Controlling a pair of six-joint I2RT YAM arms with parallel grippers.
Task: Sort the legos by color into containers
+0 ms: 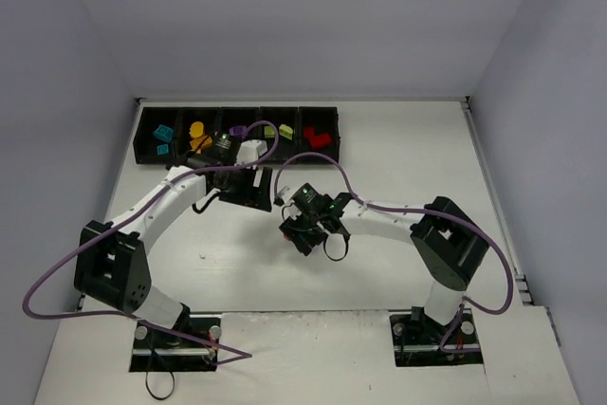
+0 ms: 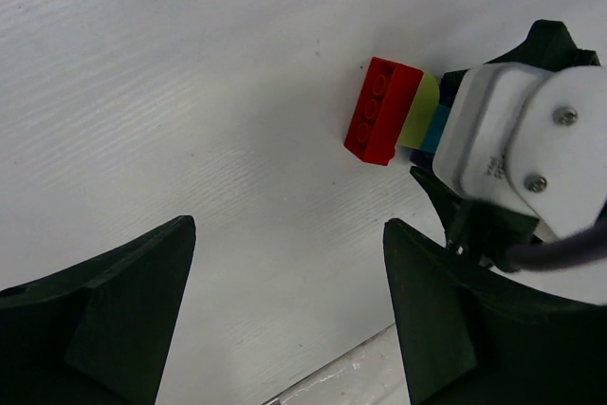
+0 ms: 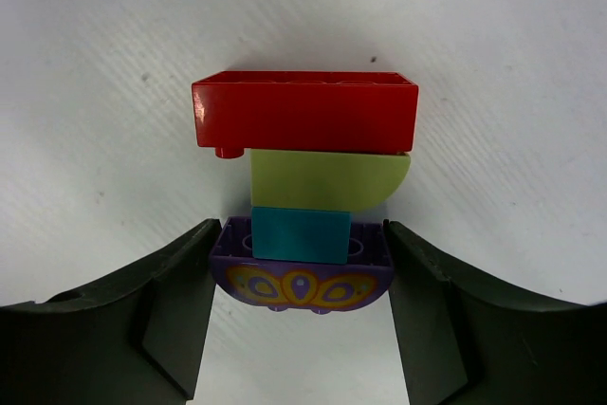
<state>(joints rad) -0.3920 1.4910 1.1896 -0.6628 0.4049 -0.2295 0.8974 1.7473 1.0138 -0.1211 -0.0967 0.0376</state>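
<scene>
A stack of legos lies between my right gripper's fingers: red, lime green, teal, and a purple brick with a yellow pattern. The gripper is shut on the purple brick, its pads touching both ends, just over the white table. In the left wrist view the stack's red end sticks out from the right gripper. My left gripper is open and empty, close to the left of the stack. In the top view the left gripper and the right gripper meet at mid-table.
The row of five black bins stands at the back left. They hold teal, orange, purple, lime and red bricks. The left arm's purple cable loops over the bins.
</scene>
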